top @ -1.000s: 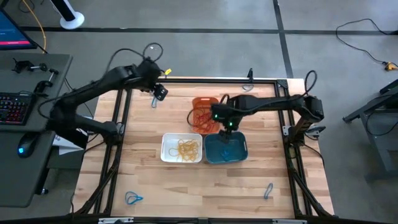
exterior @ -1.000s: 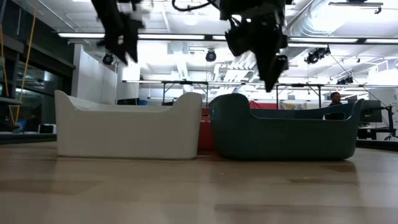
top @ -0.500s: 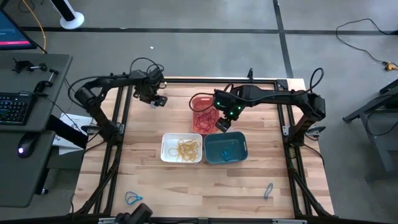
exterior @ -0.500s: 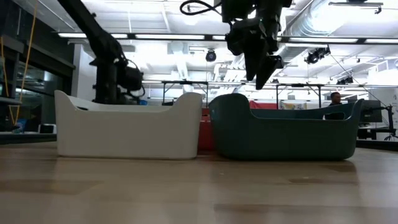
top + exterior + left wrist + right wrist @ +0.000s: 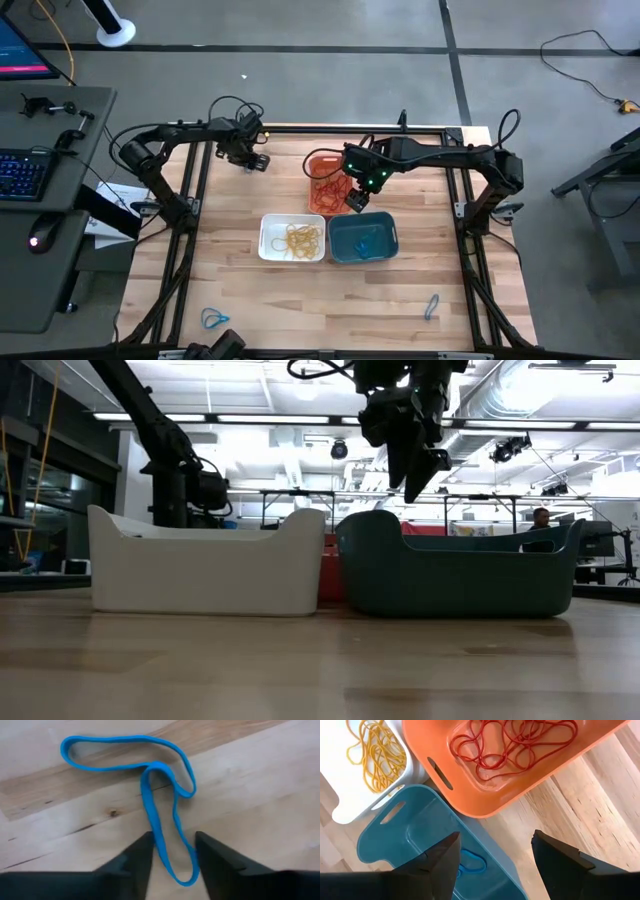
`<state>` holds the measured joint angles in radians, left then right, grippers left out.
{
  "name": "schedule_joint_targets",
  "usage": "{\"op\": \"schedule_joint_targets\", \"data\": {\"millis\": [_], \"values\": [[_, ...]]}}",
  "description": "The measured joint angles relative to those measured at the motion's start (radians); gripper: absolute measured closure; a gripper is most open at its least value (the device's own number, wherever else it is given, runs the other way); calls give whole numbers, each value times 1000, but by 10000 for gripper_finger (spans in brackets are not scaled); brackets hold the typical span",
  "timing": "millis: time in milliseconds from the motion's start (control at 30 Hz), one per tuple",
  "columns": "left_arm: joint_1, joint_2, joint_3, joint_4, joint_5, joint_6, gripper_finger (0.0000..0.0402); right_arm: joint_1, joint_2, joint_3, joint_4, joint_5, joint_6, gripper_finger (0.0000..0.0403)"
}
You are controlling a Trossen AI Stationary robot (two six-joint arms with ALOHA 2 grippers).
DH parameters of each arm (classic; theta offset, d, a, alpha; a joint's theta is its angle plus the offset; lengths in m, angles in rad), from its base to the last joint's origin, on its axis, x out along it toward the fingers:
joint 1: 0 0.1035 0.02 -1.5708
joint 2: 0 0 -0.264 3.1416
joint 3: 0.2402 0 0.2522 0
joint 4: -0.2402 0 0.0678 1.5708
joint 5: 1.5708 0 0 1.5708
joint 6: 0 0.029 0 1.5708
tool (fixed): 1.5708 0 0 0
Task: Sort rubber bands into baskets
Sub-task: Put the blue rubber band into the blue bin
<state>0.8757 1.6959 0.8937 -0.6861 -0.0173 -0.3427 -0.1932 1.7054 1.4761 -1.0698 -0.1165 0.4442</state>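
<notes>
A blue rubber band (image 5: 150,795) lies flat on the wood at the table's far left. My left gripper (image 5: 173,837) is open and low over it, one finger on either side of the band's narrow looped end (image 5: 172,865). In the high view, the left gripper (image 5: 255,162) hides the band. My right gripper (image 5: 496,835) is open and empty. It hangs in the air (image 5: 356,200) over the gap between the orange-red basket (image 5: 318,160) and the teal basket (image 5: 390,245). The white basket (image 5: 270,240) holds yellow bands (image 5: 300,238). My left gripper comes at the blue band from above, with the band's looped end (image 5: 172,865) lying between its open fingers and along them. I cannot tell whether a finger touches the band. The band lies flat on the table.
Red bands (image 5: 515,745) lie in the orange-red basket and a blue band (image 5: 472,862) lies in the teal basket. Two more blue bands lie near the table's front edge, one at the left (image 5: 213,319) and one at the right (image 5: 432,305). A black frame rims the table.
My left gripper has come down from high above the far left of the table to just over the wood, and has stayed there for the last half second. My right gripper has gone up and a little toward the far edge, away from the teal basket.
</notes>
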Motion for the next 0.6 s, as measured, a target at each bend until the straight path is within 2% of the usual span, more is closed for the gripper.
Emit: {"op": "schedule_joint_targets", "data": {"millis": [133, 200, 333, 500, 600], "values": [[-5, 1, -14, 2, -16, 8, 361, 0, 0, 0, 0, 3, 0, 169], [-13, -9, -14, 4, -17, 15, 390, 0, 0, 0, 0, 3, 0, 169], [-37, -84, -25, 13, -8, 22, 400, 0, 0, 0, -5, 0, 0, 169], [-89, -279, -20, 34, -5, 28, 401, 0, -49, 1, -7, -6, 0, 169], [-155, -395, -18, 75, 37, 69, 401, 0, -103, 2, 3, 25, 4, 169]]}}
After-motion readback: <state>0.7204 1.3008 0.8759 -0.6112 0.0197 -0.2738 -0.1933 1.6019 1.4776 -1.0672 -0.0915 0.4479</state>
